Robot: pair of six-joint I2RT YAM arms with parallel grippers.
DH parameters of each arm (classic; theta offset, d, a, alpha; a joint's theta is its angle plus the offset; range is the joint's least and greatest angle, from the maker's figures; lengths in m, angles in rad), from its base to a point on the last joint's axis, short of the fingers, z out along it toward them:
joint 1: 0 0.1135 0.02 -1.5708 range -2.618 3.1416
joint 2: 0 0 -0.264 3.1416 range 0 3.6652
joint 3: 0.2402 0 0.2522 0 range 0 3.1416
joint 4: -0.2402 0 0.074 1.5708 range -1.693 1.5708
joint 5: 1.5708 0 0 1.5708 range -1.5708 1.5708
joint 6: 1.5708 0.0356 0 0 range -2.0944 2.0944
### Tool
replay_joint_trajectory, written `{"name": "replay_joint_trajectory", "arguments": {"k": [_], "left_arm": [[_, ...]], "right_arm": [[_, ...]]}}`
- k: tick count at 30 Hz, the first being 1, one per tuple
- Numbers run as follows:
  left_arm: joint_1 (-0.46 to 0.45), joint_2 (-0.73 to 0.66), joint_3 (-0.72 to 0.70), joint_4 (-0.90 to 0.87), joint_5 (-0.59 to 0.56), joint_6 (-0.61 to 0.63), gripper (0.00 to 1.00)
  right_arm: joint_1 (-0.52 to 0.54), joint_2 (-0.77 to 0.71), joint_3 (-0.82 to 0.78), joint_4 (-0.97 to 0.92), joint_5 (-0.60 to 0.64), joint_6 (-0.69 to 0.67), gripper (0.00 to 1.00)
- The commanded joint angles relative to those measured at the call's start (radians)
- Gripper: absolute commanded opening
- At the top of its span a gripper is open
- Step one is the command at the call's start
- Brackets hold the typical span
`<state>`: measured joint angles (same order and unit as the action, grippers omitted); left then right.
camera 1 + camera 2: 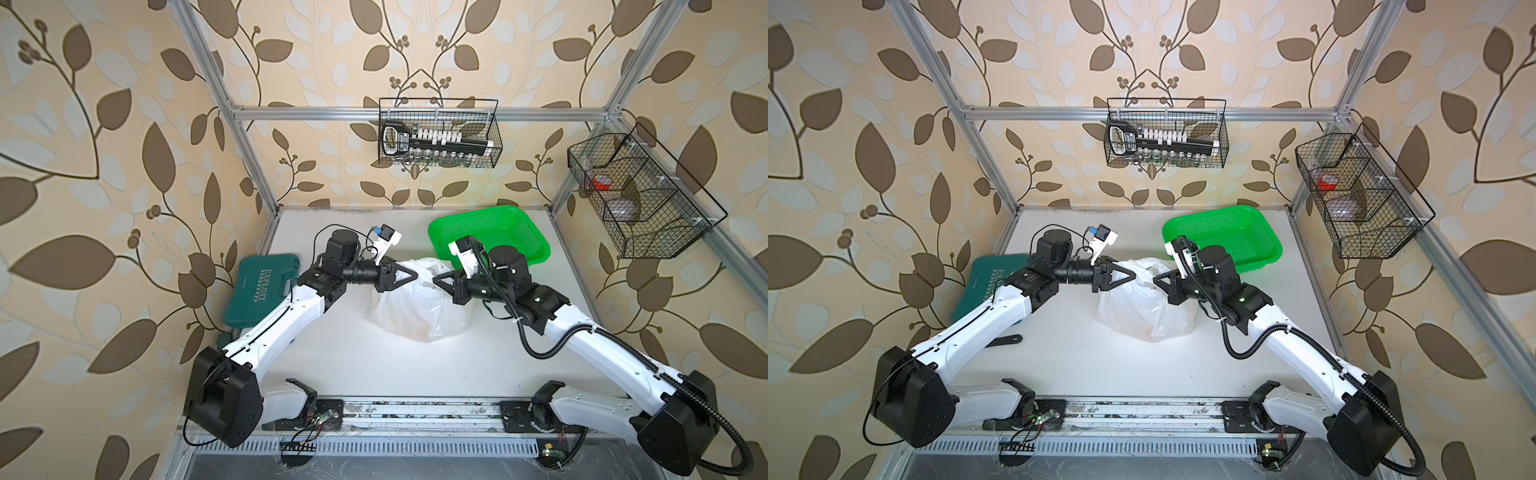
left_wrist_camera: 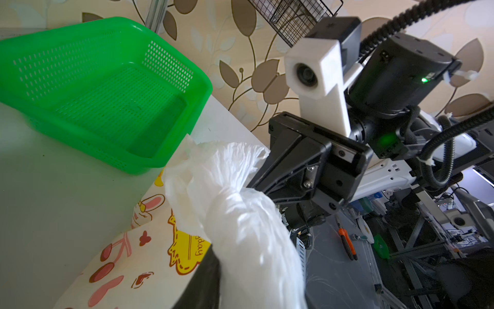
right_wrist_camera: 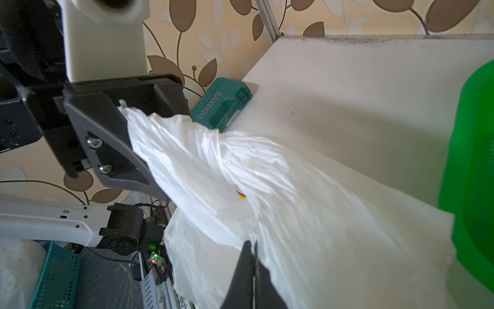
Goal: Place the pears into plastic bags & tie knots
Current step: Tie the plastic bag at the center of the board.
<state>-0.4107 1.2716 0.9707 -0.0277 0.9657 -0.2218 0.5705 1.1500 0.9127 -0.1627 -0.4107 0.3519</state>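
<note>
Bare white table (image 1: 332, 365): plastic bag (image 1: 415, 316) sits mid-table, bulging, between both arms
Empty green basket (image 1: 490, 232) behind it
Claws: right gripper (image 1: 435, 279) clamped tight on one handle end; left gripper (image 1: 413, 276) jaws part-way apart around other handle end, pinching or letting go, cannot tell
Small twist between claws, handles wound around each other; not tied yet, knot still being made
No pears in sight; judge all bagged, hidden by plastic
Left to do: pass handle end through, pull knot tight, release
</note>
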Motion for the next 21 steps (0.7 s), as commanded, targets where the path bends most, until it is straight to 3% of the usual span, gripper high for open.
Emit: {"name": "replay_joint_trajectory", "arguments": {"k": [1,11,19,21], "left_arm": [[0.010,-0.031,0.031,0.016,0.045,0.012,0.40],[0.010,-0.004,0.036,0.112,0.048,-0.061,0.53],[-0.001,0.060,0.074,0.121,0.051,-0.071,0.45],[-0.005,0.067,0.074,0.124,0.044,-0.066,0.38]], "right_arm": [[0.004,0.008,0.026,-0.008,0.014,0.001,0.00],[0.006,0.000,0.019,-0.014,0.007,-0.003,0.00],[0.006,-0.007,0.015,-0.016,0.000,-0.006,0.00],[0.006,-0.009,0.013,-0.016,0.000,-0.008,0.00]]}}
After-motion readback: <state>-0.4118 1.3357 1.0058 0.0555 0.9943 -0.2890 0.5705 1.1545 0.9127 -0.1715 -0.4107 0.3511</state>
